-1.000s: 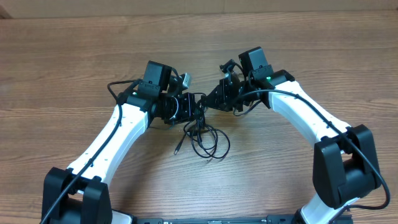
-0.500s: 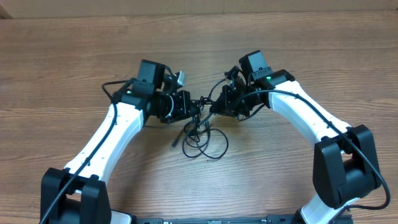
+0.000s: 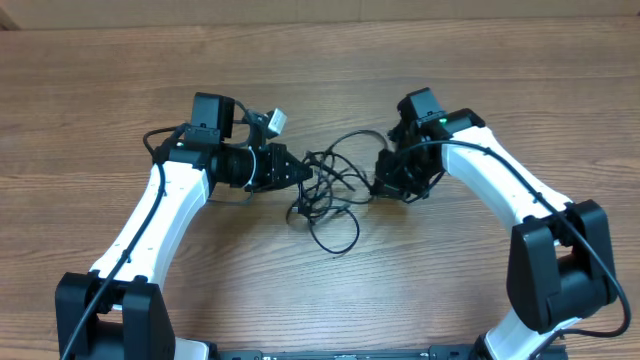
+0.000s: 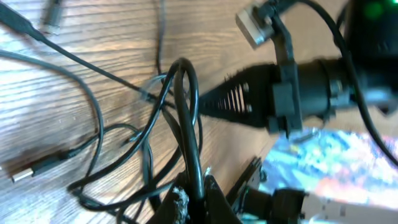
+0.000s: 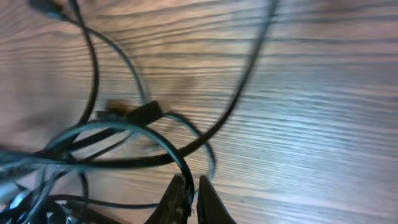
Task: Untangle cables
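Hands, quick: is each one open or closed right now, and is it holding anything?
Left hand: closed, pinching a black cable.
Right hand: closed, pinching a black cable too.

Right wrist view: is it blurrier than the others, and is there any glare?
Right wrist: yes, cables smeared, pale glare band on the table. Left wrist: near cable loop crisp, background soft. Overhead: sharp, evenly lit, faint shadows.

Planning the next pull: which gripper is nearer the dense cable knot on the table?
Left. The left gripper sits right at the cable knot's edge; the right gripper is apart from it, farther along the table, pinching a strand leading out.
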